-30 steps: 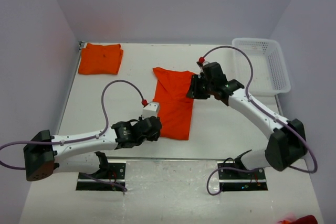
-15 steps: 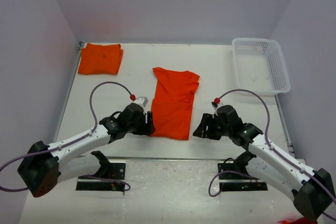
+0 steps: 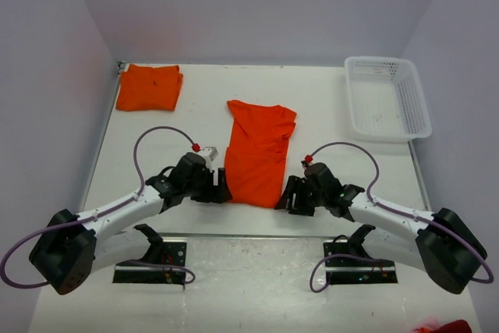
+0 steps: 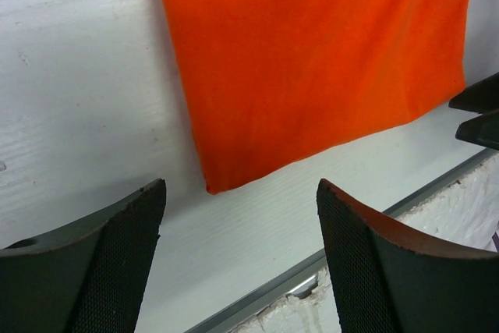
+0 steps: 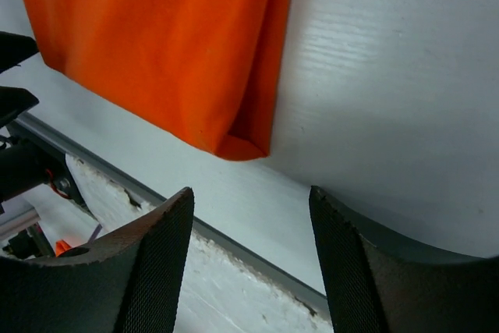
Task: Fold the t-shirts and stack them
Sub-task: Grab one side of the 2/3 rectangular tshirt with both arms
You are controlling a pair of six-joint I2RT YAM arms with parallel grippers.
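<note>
Orange t-shirt (image 3: 257,154) folded lengthwise, centre; left gripper (image 3: 221,188) and right gripper (image 3: 285,198) flanking near corners, jaws apart, empty (likely poised to pinch hem for next fold).

t-shirt (image 4: 312,60): far part cut off, both wrist views | red thing (image 3: 448,325): cut by bottom edge

Fixed overhead camera looks down from behind the near edge over the whole table (image 3: 335,115). Two wrist cameras, low and close, face each other across the near hem of the centre t-shirt (image 3: 257,157), the patch all three views share.
</note>
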